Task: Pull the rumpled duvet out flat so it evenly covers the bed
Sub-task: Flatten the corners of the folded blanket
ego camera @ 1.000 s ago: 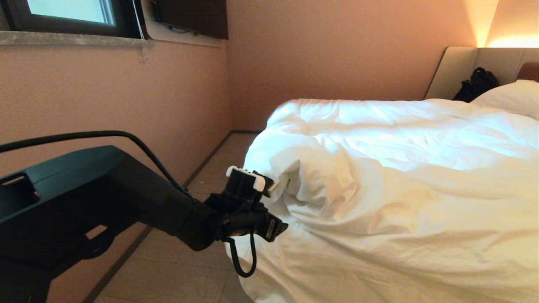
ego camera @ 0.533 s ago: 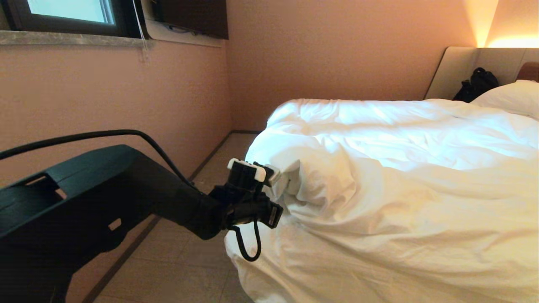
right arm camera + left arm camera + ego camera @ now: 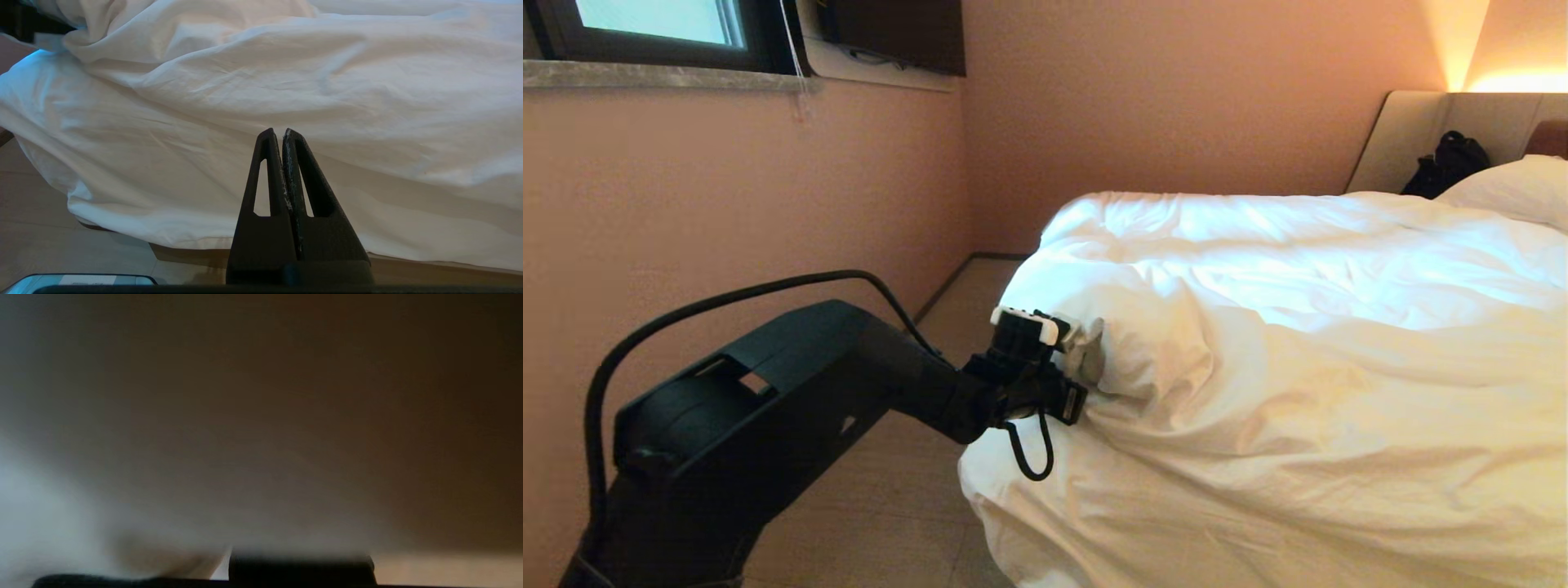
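1. Duvet (image 3: 1307, 343): large, white, puffy, heavily creased. It lies over the bed and spills down the near side toward the floor, with a bunched fold at its left corner. In the right wrist view the duvet (image 3: 261, 81) fills most of the picture and its lower edge hangs close to the floor.
2. Bed (image 3: 408, 265): a tan strip of its base shows under the hanging duvet edge.
3. Left end effector (image 3: 1086, 363): at the bunched left corner of the duvet, pushed into the fold, fingers closed on duvet cloth. The fingertips are hidden by fabric. The left wrist view is filled with blurred pale cloth pressed close to the lens.
4. Left arm (image 3: 792, 408): black, reaching from the lower left across the floor gap to the duvet corner, with a black cable looping above it.
5. Right end effector (image 3: 282, 136): fingers pressed together, holding nothing, pointing at the hanging side of the duvet and apart from it.
6. Pillow (image 3: 1515, 192): white, at the far right, beside the headboard.
7. Headboard (image 3: 1413, 139): beige, padded, with a black bag (image 3: 1445, 167) resting against it.
8. Floor (image 3: 890, 506): pale tiles, between the bed and the pink wall (image 3: 727, 188).
9. Window (image 3: 654, 33): upper left, dark frame.
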Controlling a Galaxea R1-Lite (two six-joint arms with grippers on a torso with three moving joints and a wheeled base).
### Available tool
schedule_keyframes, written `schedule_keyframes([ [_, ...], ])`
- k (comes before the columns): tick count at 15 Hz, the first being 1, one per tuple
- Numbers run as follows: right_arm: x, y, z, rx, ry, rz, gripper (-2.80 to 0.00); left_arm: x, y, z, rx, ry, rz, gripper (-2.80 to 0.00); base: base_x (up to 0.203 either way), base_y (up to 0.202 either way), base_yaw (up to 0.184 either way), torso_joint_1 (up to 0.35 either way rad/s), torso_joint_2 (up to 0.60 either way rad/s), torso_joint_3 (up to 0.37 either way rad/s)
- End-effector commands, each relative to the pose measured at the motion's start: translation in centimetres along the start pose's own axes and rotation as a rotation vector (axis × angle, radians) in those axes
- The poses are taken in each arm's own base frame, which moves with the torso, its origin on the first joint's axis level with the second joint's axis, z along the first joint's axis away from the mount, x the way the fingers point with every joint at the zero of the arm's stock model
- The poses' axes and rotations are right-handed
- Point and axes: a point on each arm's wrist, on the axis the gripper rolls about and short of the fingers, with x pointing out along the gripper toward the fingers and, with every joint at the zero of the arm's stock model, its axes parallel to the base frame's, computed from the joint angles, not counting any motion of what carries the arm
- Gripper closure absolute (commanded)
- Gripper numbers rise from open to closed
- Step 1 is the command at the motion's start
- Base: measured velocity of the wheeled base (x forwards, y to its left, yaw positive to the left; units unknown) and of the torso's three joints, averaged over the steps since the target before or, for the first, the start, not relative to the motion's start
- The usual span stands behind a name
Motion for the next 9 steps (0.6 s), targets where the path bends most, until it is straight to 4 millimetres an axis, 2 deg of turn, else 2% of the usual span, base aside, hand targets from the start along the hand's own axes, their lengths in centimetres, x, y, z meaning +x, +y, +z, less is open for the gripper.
schedule_keyframes([
  [1,0.0,0.0,0.0,0.0,0.001,0.001,0.0,1.4,0.1,-1.0,-0.003,0.024,-0.002,0.0,0.0,0.0,0.0,0.0,0.0,0.0],
  [5,0.0,0.0,0.0,0.0,0.001,0.001,0.0,2.5,0.7,-0.5,-0.007,0.019,0.005,0.0,0.0,0.0,0.0,0.0,0.0,0.0],
  [9,0.0,0.0,0.0,-0.002,0.001,0.001,0.0,0.7,-1.3,1.6,-0.015,-0.013,-0.037,0.0,0.0,0.0,0.0,0.0,0.0,0.0],
])
